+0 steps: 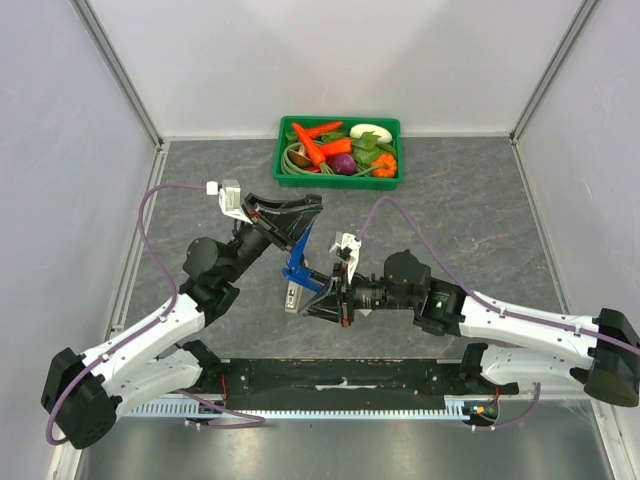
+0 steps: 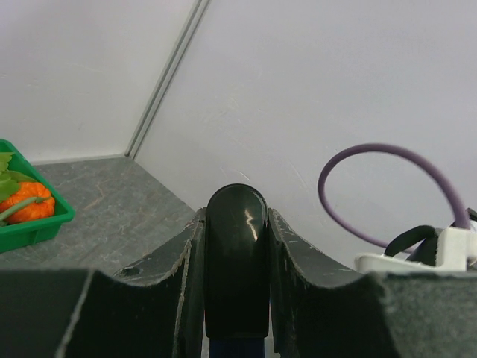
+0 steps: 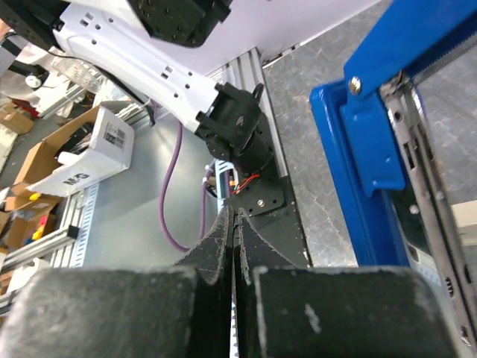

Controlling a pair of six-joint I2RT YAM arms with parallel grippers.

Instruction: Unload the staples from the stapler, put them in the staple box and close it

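Observation:
The blue stapler (image 1: 298, 262) stands hinged open at the table's middle, its metal magazine end (image 1: 291, 297) low and its upper arm raised. My left gripper (image 1: 300, 215) is shut on the black tip of that raised arm, which fills the gap between its fingers in the left wrist view (image 2: 236, 261). My right gripper (image 1: 320, 300) is just right of the stapler's lower end. In the right wrist view its jaws (image 3: 235, 224) are pressed together. The blue stapler body (image 3: 373, 171) and its open metal rail rise at the right of that view.
A green tray (image 1: 283, 135) of toy vegetables sits at the back centre; its corner shows in the left wrist view (image 2: 30, 231). White walls enclose the table on three sides. The arm bases and a black mounting plate (image 1: 340, 378) line the near edge.

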